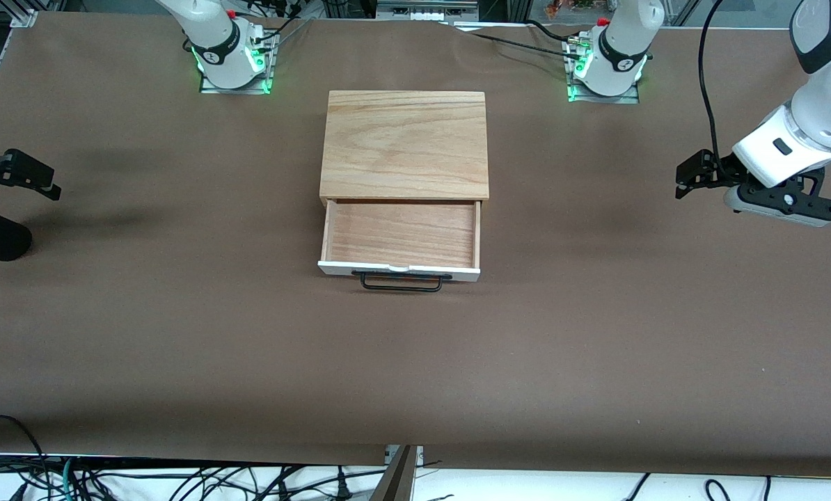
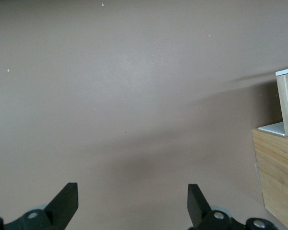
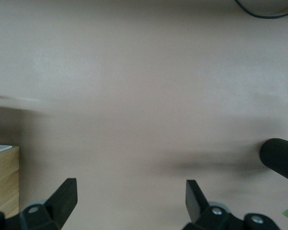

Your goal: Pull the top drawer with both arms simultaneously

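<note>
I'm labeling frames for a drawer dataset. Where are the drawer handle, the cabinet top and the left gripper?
Drawer handle (image 1: 401, 284), front view, middle of the black bar.
Cabinet top (image 1: 405, 142), front view, centre of the wood slab.
Left gripper (image 2: 133, 203), left wrist view, midway between its open fingertips.

one cabinet (image 1: 405, 142), one top drawer (image 1: 400, 236) with one black handle (image 1: 401, 282), two arms, two grippers: left gripper (image 2: 132, 203), right gripper (image 3: 131, 201).

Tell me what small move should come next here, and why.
Probably none toward the handle: the top drawer already stands pulled out, its wood floor showing. The left gripper and right gripper hang open over bare table at each end, so holding them clear seems sensible.
</note>
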